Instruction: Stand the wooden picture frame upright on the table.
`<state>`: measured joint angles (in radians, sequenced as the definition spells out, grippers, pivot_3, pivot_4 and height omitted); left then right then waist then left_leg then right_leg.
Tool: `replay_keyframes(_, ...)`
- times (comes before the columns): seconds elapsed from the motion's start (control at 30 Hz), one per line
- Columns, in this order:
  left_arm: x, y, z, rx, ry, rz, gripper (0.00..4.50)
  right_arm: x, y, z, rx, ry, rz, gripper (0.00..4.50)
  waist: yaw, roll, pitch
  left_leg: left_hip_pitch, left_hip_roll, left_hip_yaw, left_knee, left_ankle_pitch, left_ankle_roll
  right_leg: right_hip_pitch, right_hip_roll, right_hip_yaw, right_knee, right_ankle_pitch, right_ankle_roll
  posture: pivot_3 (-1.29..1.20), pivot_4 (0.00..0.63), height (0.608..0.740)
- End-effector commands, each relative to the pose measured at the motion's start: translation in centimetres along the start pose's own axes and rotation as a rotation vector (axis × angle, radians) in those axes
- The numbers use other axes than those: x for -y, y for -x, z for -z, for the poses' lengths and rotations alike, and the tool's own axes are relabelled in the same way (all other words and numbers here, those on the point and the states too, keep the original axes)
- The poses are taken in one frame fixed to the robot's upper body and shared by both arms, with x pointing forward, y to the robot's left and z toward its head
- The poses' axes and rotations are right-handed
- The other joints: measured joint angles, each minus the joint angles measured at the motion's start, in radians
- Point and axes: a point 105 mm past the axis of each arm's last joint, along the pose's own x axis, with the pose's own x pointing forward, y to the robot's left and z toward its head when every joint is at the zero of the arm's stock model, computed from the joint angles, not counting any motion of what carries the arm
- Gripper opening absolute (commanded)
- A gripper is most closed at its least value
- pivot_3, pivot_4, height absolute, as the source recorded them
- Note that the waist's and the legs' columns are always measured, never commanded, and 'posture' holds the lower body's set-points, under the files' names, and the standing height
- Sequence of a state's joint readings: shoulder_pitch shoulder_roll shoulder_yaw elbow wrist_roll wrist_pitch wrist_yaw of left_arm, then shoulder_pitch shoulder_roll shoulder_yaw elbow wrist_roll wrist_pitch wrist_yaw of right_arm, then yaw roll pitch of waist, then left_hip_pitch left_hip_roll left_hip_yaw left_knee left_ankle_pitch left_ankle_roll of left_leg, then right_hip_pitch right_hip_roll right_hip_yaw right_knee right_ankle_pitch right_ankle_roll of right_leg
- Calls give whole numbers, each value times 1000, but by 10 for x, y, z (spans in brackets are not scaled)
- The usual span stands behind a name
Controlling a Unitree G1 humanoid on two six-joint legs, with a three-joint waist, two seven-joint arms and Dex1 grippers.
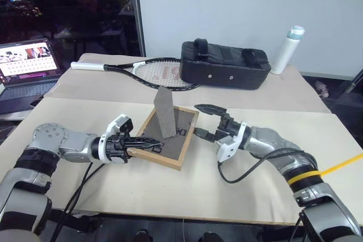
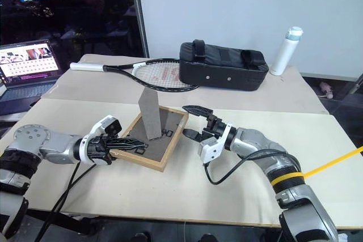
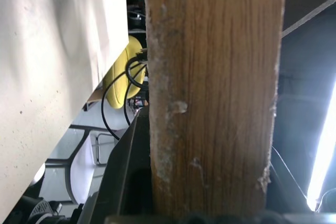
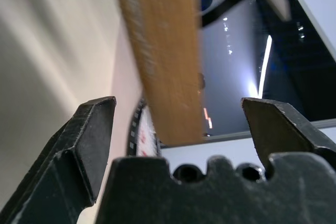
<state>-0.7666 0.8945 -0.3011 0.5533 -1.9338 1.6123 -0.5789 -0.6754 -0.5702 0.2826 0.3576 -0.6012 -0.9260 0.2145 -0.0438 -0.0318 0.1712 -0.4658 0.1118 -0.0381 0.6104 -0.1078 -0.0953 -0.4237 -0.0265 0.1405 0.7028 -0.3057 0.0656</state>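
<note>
While you read the table (image 1: 238,174) from its left side, you first meet an open laptop (image 1: 28,69) with a lit screen, sitting just off the pale top's left edge. At the back lies a tennis racket (image 1: 153,72), white handle to the left and head to the right, its rim touching or nearly touching the black padded bag (image 1: 224,65). A white bottle (image 1: 286,49) with a pale cap stands upright just to the right of that bag.

Nearer to you, your left gripper (image 1: 143,141) points rightward and pinches the left rail of the wooden picture frame (image 1: 177,144); your left wrist view shows that rail's grain running up from between the fingers. You can see the frame's dark back panel facing up, with both its left and right sides raised clear of the table. Its grey fold-out stand (image 1: 164,111) is swung out and sticks up from the panel.

Further right, your right gripper (image 1: 205,122) sits at the frame's right side with its two fingers spread apart, one above the rail and one below. Your right wrist view shows the wooden rail (image 4: 165,61) lying between the fingertips (image 4: 89,135) with a gap on each side, so nothing is pinched there.
</note>
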Motion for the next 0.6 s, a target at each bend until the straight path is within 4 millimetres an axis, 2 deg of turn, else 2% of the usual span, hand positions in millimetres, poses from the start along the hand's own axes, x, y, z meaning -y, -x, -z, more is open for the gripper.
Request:
replay_keyframes(0.03,15,-1,-1,3,-53,56,1059,16,-4,-9,33,-1,55,2799,0,0,0,0,0,0,0,0,0,0,0,0,0,0,0,0,150,677)
replay_keyframes(0.17,5,-4,6,27,-145,-42,1059,16,-1,-6,19,-16,46,1483,0,0,0,0,0,0,1,0,0,1,0,0,0,0,0,0,150,677)
replay_keyframes(0.23,2,-5,6,75,-194,-63,1059,16,0,-5,13,-20,43,1374,0,0,0,0,0,0,1,0,0,1,0,0,0,1,-1,0,150,677)
replay_keyframes(0.37,8,1,16,71,-231,-49,1059,15,1,-3,5,-30,36,1375,2,0,0,0,0,0,2,0,0,1,0,0,1,2,-4,0,150,677)
replay_keyframes(0.43,12,4,17,88,-260,-52,2058,14,2,-2,2,-36,34,1375,2,-1,0,1,0,-1,2,0,0,1,0,0,1,2,-3,0,150,677)
replay_keyframes(0.6,24,18,11,181,-340,-74,3761,11,3,1,-7,-54,27,1214,2,-1,0,1,0,-1,2,0,0,2,0,-1,1,2,-3,0,150,677)
